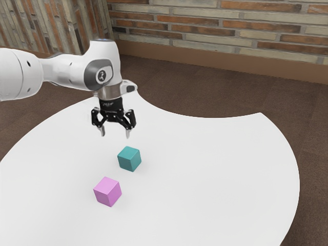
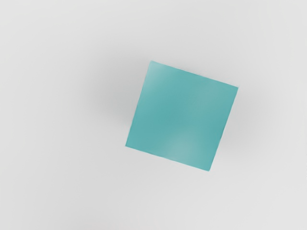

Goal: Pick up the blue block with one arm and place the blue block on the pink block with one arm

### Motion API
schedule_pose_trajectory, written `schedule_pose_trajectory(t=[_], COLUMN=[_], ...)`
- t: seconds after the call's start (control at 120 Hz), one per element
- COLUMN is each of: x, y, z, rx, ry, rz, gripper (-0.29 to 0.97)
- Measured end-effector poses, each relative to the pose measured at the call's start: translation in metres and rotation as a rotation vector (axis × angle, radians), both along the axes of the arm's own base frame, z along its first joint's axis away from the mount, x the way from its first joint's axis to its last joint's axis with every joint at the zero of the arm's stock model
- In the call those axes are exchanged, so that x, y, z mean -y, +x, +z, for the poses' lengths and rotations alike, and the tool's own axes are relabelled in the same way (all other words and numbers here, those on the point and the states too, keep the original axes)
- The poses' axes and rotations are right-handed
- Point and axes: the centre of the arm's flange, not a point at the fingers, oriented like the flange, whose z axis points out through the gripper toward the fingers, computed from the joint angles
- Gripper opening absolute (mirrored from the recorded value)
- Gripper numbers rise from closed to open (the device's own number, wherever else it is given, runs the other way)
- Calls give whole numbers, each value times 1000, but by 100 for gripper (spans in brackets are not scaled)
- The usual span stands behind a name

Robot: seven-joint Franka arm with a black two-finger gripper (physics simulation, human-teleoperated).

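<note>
The white robot arm reaches in from the exterior view's left. Its black two-finger gripper [image 1: 115,135] hangs in the air over the round white table [image 1: 220,174]. The fingers point down and are spread wide, with nothing between them.

Just below the gripper, slightly toward the exterior view's right, sits the blue block [image 1: 128,158], a small teal-blue cube. It rests flat on the table near the middle, well in from every edge. There is a clear gap between the block and the fingertips.

In the wrist view the blue block [image 2: 181,115] lies right under the hand. Its square top face is seen from above, with a soft shadow around it on the white table [image 2: 57,158].

The pink block [image 1: 107,191], a plain pink cube of similar size, also sits flat on the table. It is near the blue block but not touching it, closer to the table's near edge and a little toward the exterior view's left.

Beyond the far edge of the table are a brown carpeted floor [image 1: 215,87] and a brick wall [image 1: 220,25].
</note>
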Motion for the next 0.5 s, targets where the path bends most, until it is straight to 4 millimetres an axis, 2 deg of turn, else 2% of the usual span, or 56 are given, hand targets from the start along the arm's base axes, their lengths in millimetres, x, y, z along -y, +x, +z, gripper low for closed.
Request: schedule_pose_trajectory(t=[0.225,0.333,0.5], x=[0,2,6], y=[15,7,2], z=[-33,-55,-67], rx=[46,50,87], ry=[-19,-29,-40], rz=[-128,-176,-234], gripper=[68,68,68])
